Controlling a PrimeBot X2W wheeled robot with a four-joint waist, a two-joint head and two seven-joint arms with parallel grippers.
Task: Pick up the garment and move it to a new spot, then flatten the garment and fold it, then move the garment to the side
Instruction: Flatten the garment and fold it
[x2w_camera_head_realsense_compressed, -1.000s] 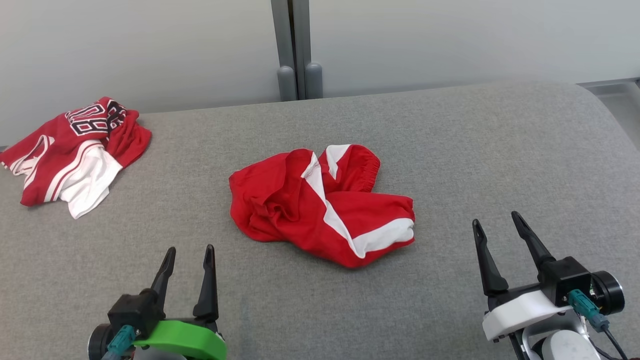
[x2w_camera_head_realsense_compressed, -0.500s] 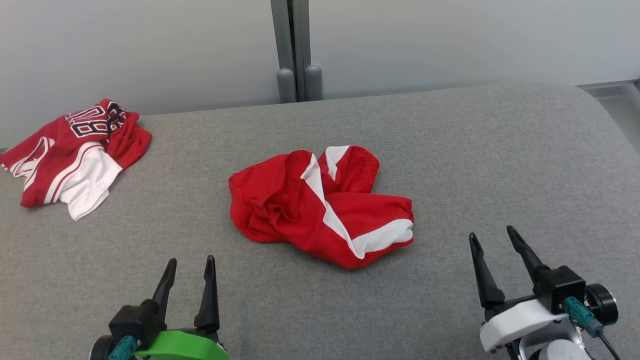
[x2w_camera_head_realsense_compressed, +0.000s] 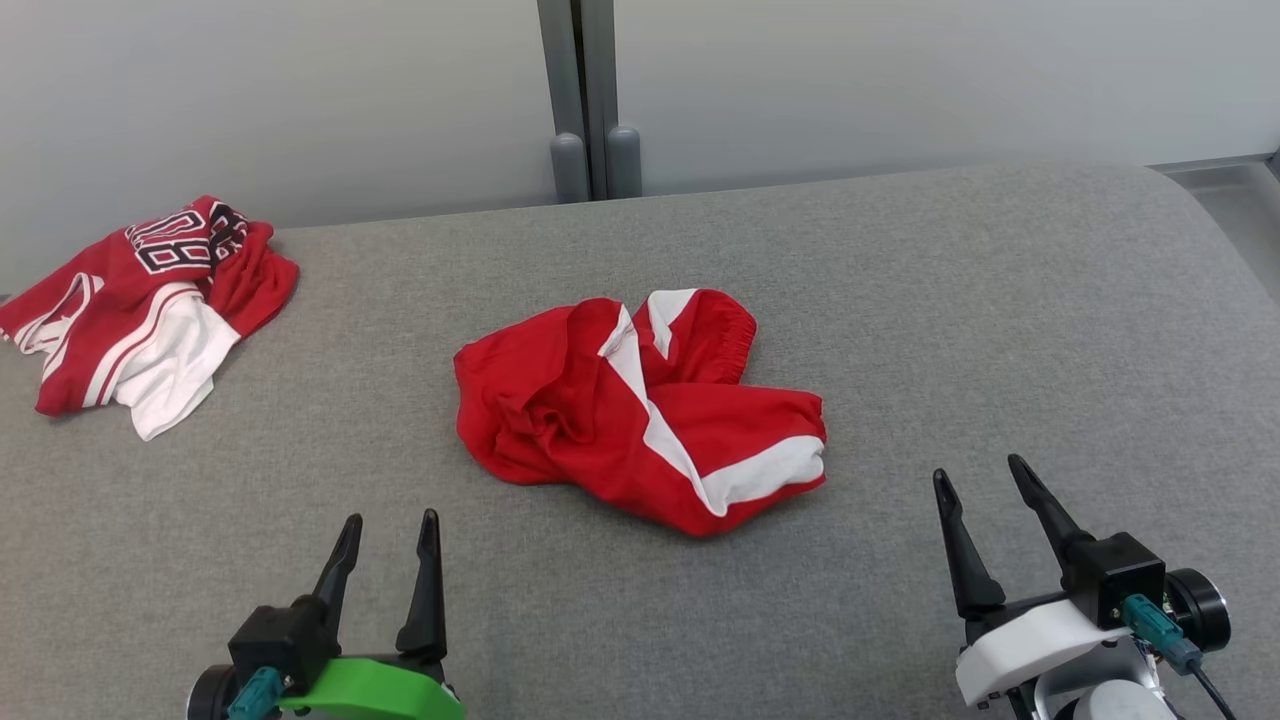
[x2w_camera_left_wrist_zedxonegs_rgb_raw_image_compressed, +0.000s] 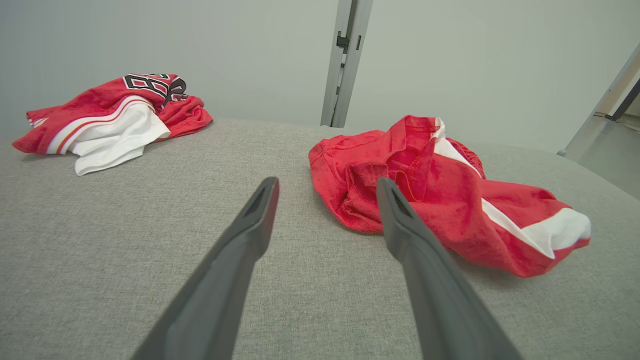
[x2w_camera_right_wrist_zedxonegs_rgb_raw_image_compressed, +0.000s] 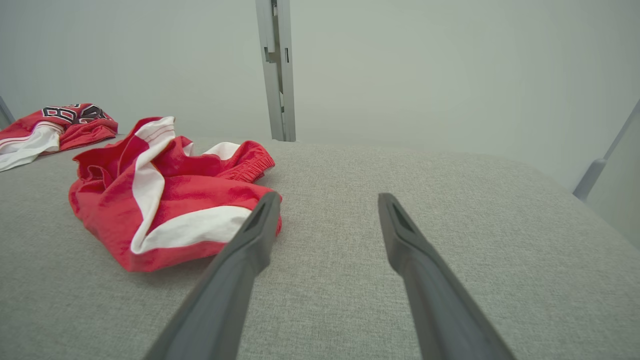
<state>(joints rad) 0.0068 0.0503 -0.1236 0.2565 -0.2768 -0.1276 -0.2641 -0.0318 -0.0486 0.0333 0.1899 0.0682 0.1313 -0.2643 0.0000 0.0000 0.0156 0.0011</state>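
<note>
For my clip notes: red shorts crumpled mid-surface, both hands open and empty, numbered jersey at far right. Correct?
No: the head view shows the numbered jersey at far left. The red shorts are crumpled mid-surface; the left hand and right hand are open and empty.

Grey padded surface (x2w_camera_head_realsense_compressed: 1000, 320) here, two things lying on it: crumpled red-and-white shorts (x2w_camera_head_realsense_compressed: 600, 410) at the middle, bunched red jersey (x2w_camera_head_realsense_compressed: 110, 290) well apart, far left.

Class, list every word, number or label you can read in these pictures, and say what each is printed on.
"08": black and white digits on the crumpled red and white jersey, folded, perhaps incomplete.
Dark marks beside them: too creased to read.
No text on the red shorts.
</note>
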